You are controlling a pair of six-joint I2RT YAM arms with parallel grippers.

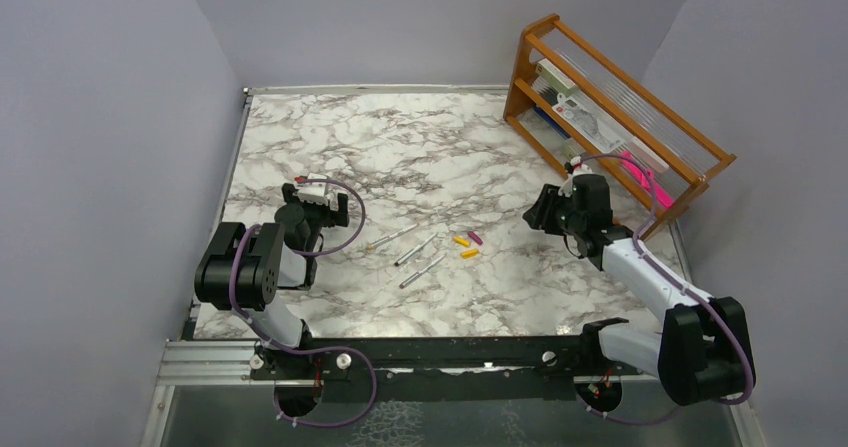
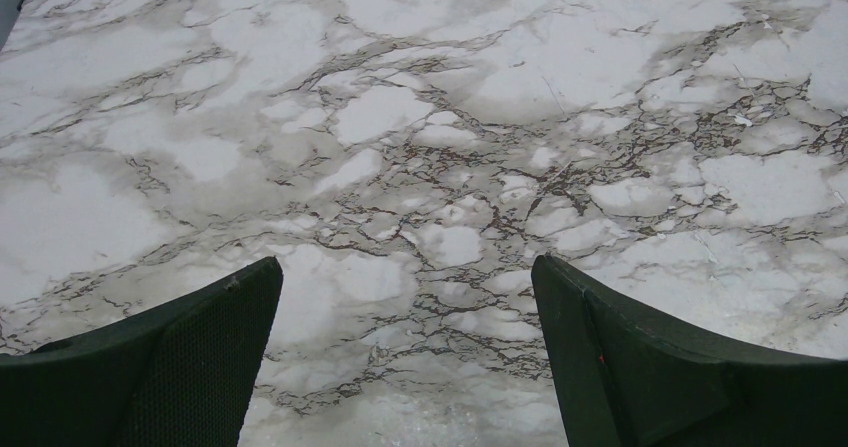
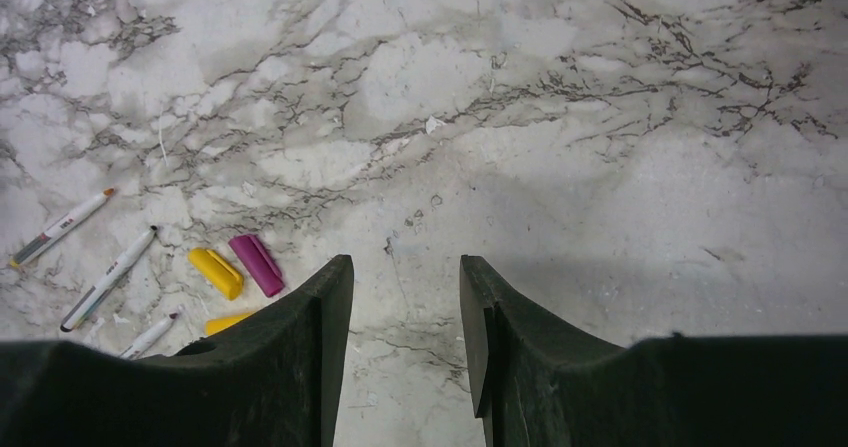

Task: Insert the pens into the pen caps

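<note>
Marble tabletop (image 1: 400, 157) fills your overhead view. The three pens (image 1: 416, 249) lie near its middle, slanted the same way and apart from one another. The pen caps (image 1: 469, 253) sit just to their right, two yellow-orange and one magenta, none on a pen. Your left gripper (image 1: 318, 199) hangs left of the pens and your right gripper (image 1: 540, 212) right of the caps; neither touches anything. A wooden rack (image 1: 610, 107) stands at the far right corner, with a bright pink object (image 1: 648, 182) at its near end.

From the left wrist you see only marble past the fingers (image 2: 200, 357). The left gripper (image 2: 405, 267) has its jaws spread wide, with nothing in them.

From the right wrist, the right gripper (image 3: 406, 263) shows a narrower gap, its jaws partly apart over bare marble and gripping nothing. The pens (image 3: 108, 279) lie at lower left. Next to them, a yellow cap (image 3: 216, 273) lies just beside the magenta cap (image 3: 257, 264), and an orange cap (image 3: 228, 322) is partly hidden behind the left finger.
</note>
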